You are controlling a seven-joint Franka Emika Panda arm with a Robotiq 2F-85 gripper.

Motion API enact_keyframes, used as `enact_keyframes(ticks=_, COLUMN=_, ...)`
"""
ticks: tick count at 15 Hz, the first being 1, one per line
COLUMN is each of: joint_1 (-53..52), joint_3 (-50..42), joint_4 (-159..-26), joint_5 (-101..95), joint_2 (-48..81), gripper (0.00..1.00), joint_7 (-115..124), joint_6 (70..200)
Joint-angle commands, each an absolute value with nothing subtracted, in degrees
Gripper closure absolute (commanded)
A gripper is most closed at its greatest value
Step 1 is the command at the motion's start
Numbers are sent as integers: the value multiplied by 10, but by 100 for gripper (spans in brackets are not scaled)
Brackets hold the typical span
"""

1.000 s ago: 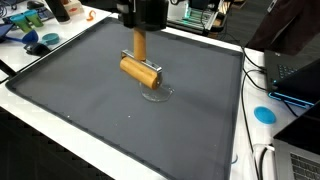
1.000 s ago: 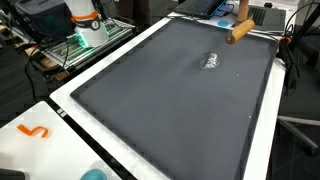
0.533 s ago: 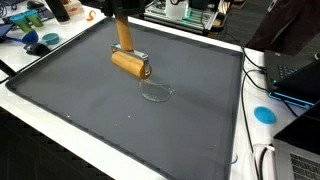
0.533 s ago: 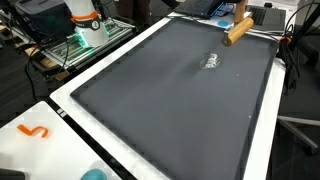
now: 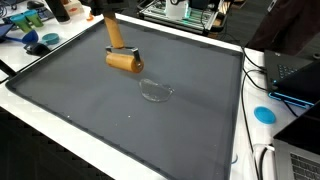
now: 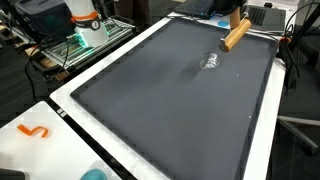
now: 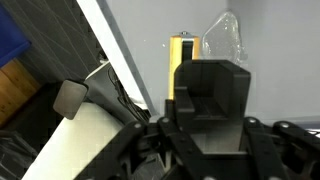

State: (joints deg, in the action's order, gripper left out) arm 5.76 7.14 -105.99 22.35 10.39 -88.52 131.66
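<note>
My gripper (image 5: 106, 18) clamps the wooden roller (image 5: 124, 61) by its handle; best carried level, clear of the clear plastic (image 5: 155, 91)

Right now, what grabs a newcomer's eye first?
A wooden roller is held tilted over the far part of the big dark grey mat that fills most of both exterior views. Near it, a crumpled piece of clear plastic lies on the mat, and a bright blue disc sits beyond the mat's edge.

Even, soft indoor light, faint shadows on the mat (image 5: 90, 95); wrist view blurred up close.
</note>
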Motion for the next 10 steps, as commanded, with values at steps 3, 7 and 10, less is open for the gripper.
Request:
enact_keyframes(ticks=3, joint_1=76, joint_3=52, joint_4=-1128, joint_5=342, joint_2=67, gripper=77, joint_7=-1008, joint_6=1332)
enact_keyframes(ticks=7, joint_1=80, joint_3=33, joint_4=-1155, joint_5=407, joint_2=60, gripper=77, joint_7=-1077, joint_6=1327)
enact_keyframes(ticks=10, joint_1=80, joint_3=18, joint_4=-1173, joint_5=446, joint_2=57, gripper=77, joint_7=-1120, joint_6=1325)
